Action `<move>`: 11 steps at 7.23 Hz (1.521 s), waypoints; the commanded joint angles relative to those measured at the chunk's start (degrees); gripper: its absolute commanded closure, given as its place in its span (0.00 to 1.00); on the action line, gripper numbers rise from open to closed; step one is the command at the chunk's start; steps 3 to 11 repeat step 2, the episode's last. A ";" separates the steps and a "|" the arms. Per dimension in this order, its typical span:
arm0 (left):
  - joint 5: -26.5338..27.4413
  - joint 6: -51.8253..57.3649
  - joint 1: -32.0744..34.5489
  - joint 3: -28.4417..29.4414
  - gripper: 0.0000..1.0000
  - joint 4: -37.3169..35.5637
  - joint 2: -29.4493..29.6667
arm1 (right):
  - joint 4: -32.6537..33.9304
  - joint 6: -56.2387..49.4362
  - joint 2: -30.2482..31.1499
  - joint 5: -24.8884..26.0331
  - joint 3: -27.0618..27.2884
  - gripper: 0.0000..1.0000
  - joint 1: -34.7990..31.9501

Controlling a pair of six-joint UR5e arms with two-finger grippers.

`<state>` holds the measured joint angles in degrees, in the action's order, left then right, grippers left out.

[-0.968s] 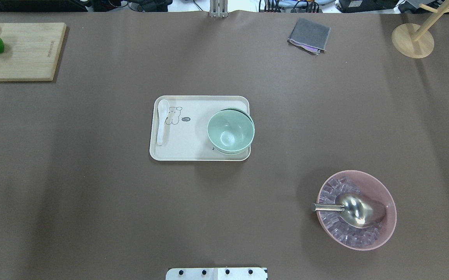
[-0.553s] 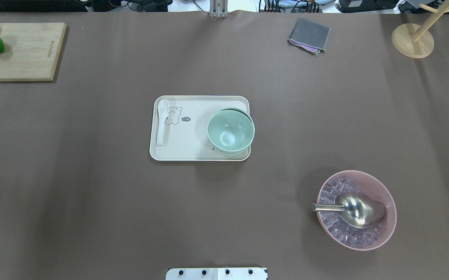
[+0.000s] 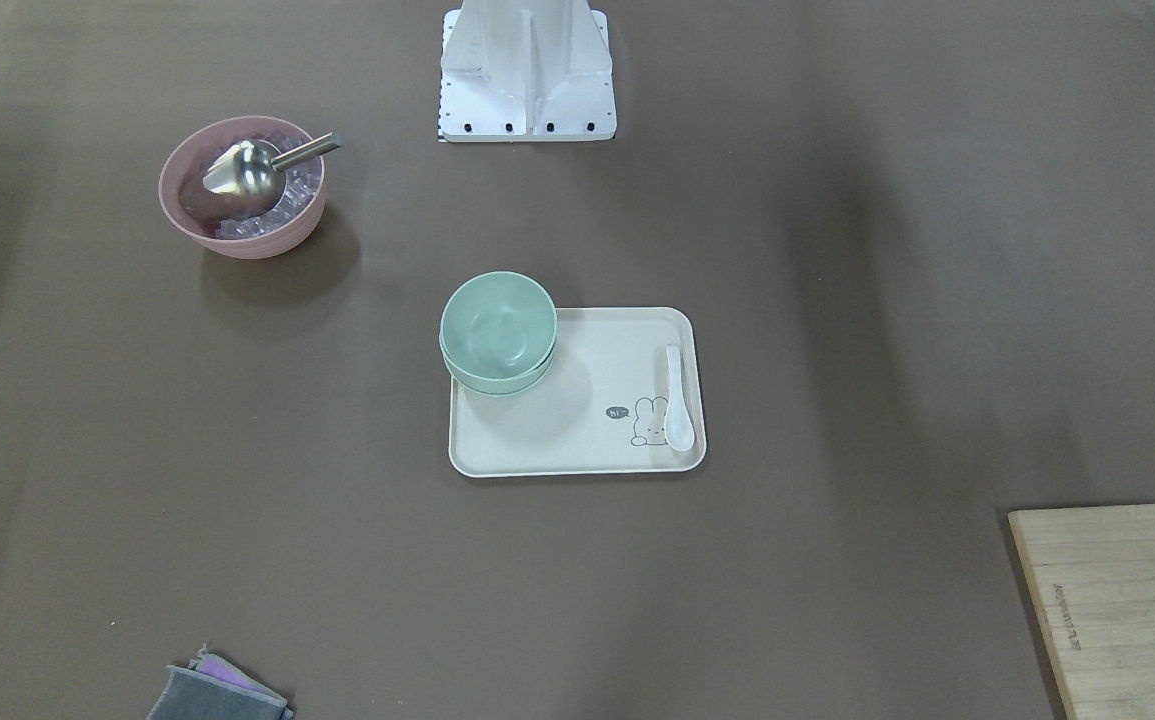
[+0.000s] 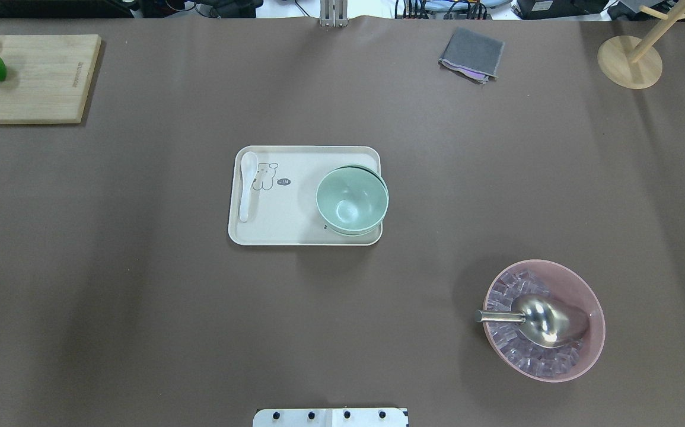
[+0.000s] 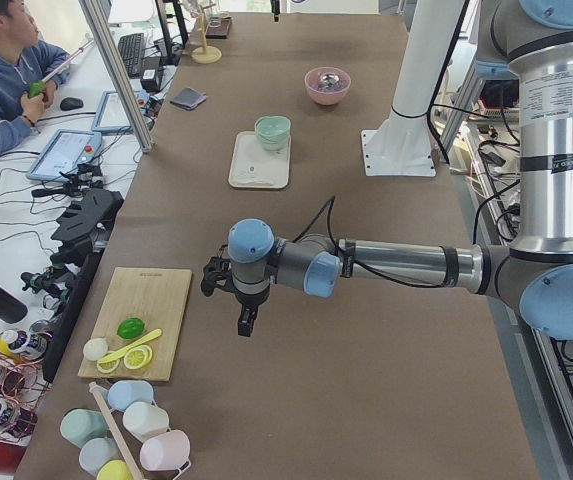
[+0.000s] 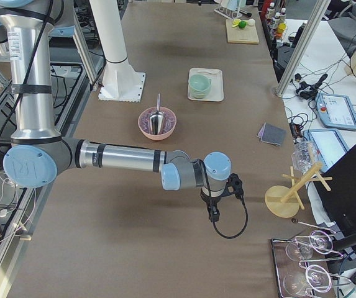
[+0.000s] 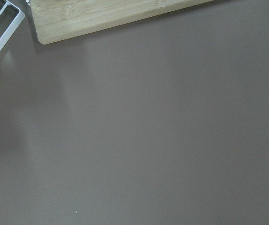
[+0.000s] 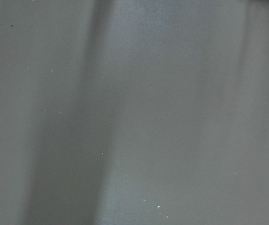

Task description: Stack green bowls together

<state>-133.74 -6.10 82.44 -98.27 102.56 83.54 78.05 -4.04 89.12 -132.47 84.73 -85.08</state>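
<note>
The green bowls (image 4: 352, 200) sit nested in one stack on the right end of a cream tray (image 4: 295, 234); they also show in the front view (image 3: 497, 330). Two are nested. Neither gripper is in the overhead view. The left gripper (image 5: 246, 322) hangs over bare table near the cutting board, far from the bowls. The right gripper (image 6: 214, 214) hangs over bare table near the wooden stand. Whether either is open or shut I cannot tell. Both wrist views show brown table, the left one also an edge of the cutting board and part of a white frame.
A white spoon (image 4: 247, 184) lies on the tray's left end. A pink bowl (image 4: 600, 323) with ice and a metal scoop (image 4: 547, 320) stands front right. A cutting board (image 4: 40, 77) with fruit, a grey cloth (image 4: 471, 53) and a wooden stand (image 4: 630, 62) line the far side.
</note>
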 commanded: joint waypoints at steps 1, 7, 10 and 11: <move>-0.21 0.12 -0.09 -0.08 0.02 0.36 -0.31 | 0.00 0.00 0.00 -0.16 0.08 0.00 0.00; -0.21 -0.05 -0.09 -0.43 0.02 0.44 -0.39 | 0.00 0.00 -0.09 -0.16 0.17 0.00 0.00; -0.21 -0.05 -0.09 -0.43 0.02 0.44 -0.39 | 0.00 0.00 -0.09 -0.16 0.17 0.00 0.00; -0.21 -0.05 -0.09 -0.43 0.02 0.44 -0.39 | 0.00 0.00 -0.09 -0.16 0.17 0.00 0.00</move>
